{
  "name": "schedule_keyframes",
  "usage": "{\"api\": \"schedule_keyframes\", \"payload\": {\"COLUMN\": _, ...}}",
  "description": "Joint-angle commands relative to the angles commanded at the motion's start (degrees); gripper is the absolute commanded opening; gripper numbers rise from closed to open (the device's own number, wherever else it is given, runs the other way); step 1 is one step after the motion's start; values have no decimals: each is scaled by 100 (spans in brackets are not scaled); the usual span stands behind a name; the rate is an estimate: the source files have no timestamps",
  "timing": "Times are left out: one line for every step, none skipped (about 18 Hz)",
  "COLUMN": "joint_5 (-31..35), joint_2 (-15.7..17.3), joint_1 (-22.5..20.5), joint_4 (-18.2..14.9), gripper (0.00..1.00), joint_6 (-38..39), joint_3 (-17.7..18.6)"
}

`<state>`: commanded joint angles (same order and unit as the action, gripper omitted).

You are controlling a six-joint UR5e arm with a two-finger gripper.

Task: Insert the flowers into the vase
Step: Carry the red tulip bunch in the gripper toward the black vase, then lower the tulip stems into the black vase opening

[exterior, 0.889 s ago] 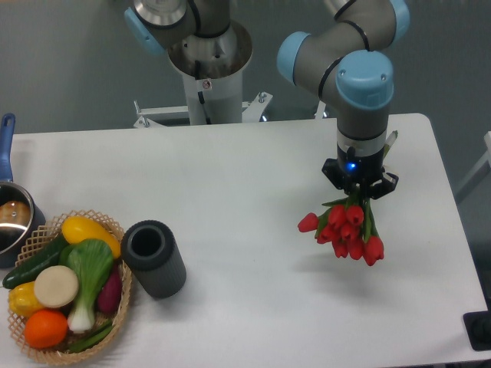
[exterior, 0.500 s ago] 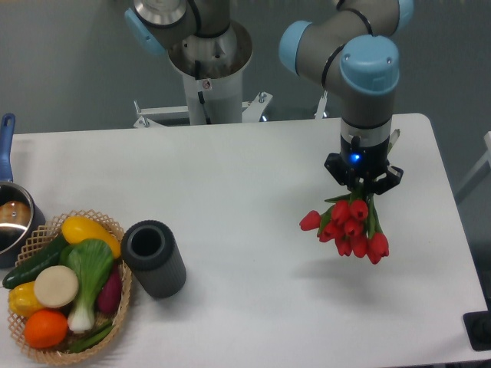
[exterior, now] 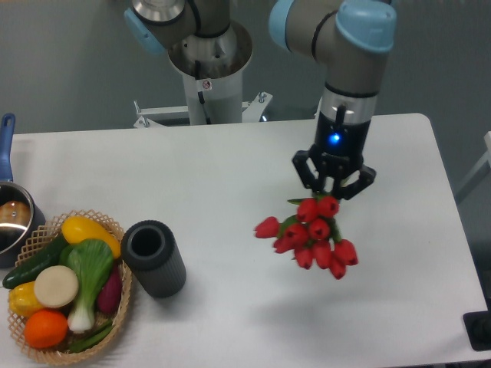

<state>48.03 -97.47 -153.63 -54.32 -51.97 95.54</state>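
Observation:
My gripper (exterior: 331,190) is shut on the green stems of the flowers (exterior: 309,234), a bunch of red tulip heads that hangs below it, well above the table at centre right. The vase (exterior: 153,257), a dark grey ribbed cylinder with a round open mouth, stands upright at the lower left, next to the wicker basket. The flowers are far to the right of the vase and apart from it.
A woven wicker basket (exterior: 115,323) with several vegetables, among them a green-and-white leafy one (exterior: 89,274), touches the vase's left side. A blue-handled steel pot (exterior: 11,218) sits at the left edge. The robot base (exterior: 209,69) stands behind the table.
The gripper has risen and moved left with the flowers, towards the table's middle. The vase and basket have not moved.

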Motion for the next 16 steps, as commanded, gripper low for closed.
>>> {"api": "schedule_keyframes", "payload": {"joint_5": -291, "joint_2": 18, "joint_1": 35, "joint_4": 17, "gripper": 0, "joint_6": 229, "joint_3": -9}}
{"api": "schedule_keyframes", "payload": {"joint_5": -529, "joint_2": 27, "joint_1": 61, "joint_4": 26, "gripper": 0, "joint_6": 344, "joint_3": -52}}
{"api": "schedule_keyframes", "payload": {"joint_5": -723, "joint_2": 27, "joint_1": 114, "joint_4": 18, "gripper": 0, "joint_6": 380, "joint_3": -96}}
{"api": "schedule_keyframes", "payload": {"joint_5": -881, "joint_2": 35, "joint_1": 167, "joint_4": 26, "gripper": 0, "joint_6": 381, "joint_3": -97}}
{"api": "schedule_keyframes", "payload": {"joint_5": -1065, "joint_2": 53, "joint_1": 228, "joint_4": 35, "gripper": 0, "joint_6": 381, "joint_3": -88}}
{"api": "schedule_keyframes", "payload": {"joint_5": -1259, "joint_2": 79, "joint_1": 290, "joint_4": 105, "gripper": 0, "joint_6": 389, "joint_3": -62}}
{"api": "schedule_keyframes", "payload": {"joint_5": -1513, "joint_2": 88, "joint_1": 325, "joint_4": 253, "gripper": 0, "joint_6": 389, "joint_3": -36}}
{"api": "schedule_keyframes", "payload": {"joint_5": -1820, "joint_2": 53, "joint_1": 351, "joint_4": 446, "gripper": 0, "joint_6": 407, "joint_3": -9}}
{"api": "schedule_keyframes", "payload": {"joint_5": -2093, "joint_2": 18, "joint_1": 360, "joint_4": 570, "gripper": 0, "joint_6": 520, "joint_3": -18}}
{"api": "schedule_keyframes", "payload": {"joint_5": -2270, "joint_2": -26, "joint_1": 369, "joint_4": 624, "gripper": 0, "joint_6": 626, "joint_3": -35}}
{"api": "schedule_keyframes", "payload": {"joint_5": -2411, "joint_2": -61, "joint_1": 369, "joint_4": 668, "gripper": 0, "joint_6": 635, "joint_3": -35}}
{"api": "schedule_keyframes", "payload": {"joint_5": -2543, "joint_2": -79, "joint_1": 421, "joint_4": 729, "gripper": 0, "joint_6": 635, "joint_3": -35}}
{"api": "schedule_keyframes", "payload": {"joint_5": -2709, "joint_2": -148, "joint_1": 509, "joint_4": 790, "gripper": 0, "joint_6": 635, "joint_3": -53}}
{"api": "schedule_keyframes", "payload": {"joint_5": -2885, "joint_2": -193, "joint_1": 553, "joint_4": 817, "gripper": 0, "joint_6": 635, "joint_3": -62}}
{"api": "schedule_keyframes", "payload": {"joint_5": -3008, "joint_2": -228, "joint_1": 562, "joint_4": 817, "gripper": 0, "joint_6": 635, "joint_3": -88}}
{"api": "schedule_keyframes", "payload": {"joint_5": -3071, "joint_2": -280, "joint_1": 571, "joint_4": 817, "gripper": 0, "joint_6": 635, "joint_3": -114}}
